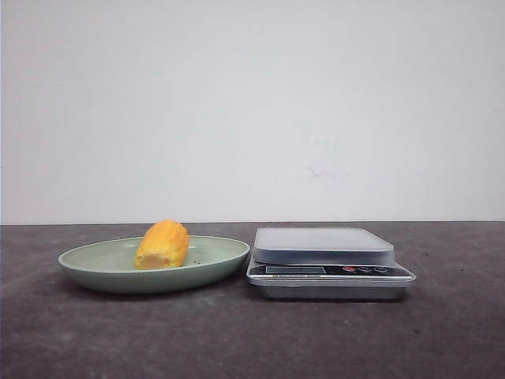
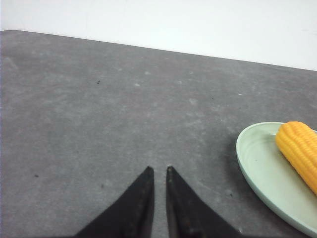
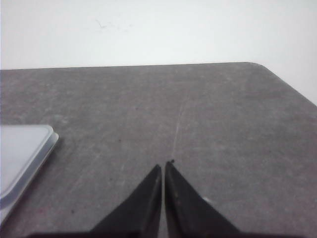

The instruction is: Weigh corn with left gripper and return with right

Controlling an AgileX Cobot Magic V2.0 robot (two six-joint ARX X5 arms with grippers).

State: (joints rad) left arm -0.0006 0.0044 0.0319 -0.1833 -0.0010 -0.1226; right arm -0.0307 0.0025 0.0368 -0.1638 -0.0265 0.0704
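A short yellow-orange corn [image 1: 162,245] piece lies in a pale green plate [image 1: 102,267] left of centre on the table; both also show in the left wrist view, corn [image 2: 299,148] and plate [image 2: 257,163]. A silver kitchen scale [image 1: 327,262] with a grey platform stands right of the plate; its corner shows in the right wrist view [image 3: 22,153]. My left gripper [image 2: 158,169] is shut and empty over bare table, apart from the plate. My right gripper [image 3: 163,164] is shut and empty over bare table beside the scale. Neither gripper shows in the front view.
The dark grey tabletop [image 1: 252,339] runs to a white wall behind. The table's far right corner [image 3: 257,67] shows in the right wrist view.
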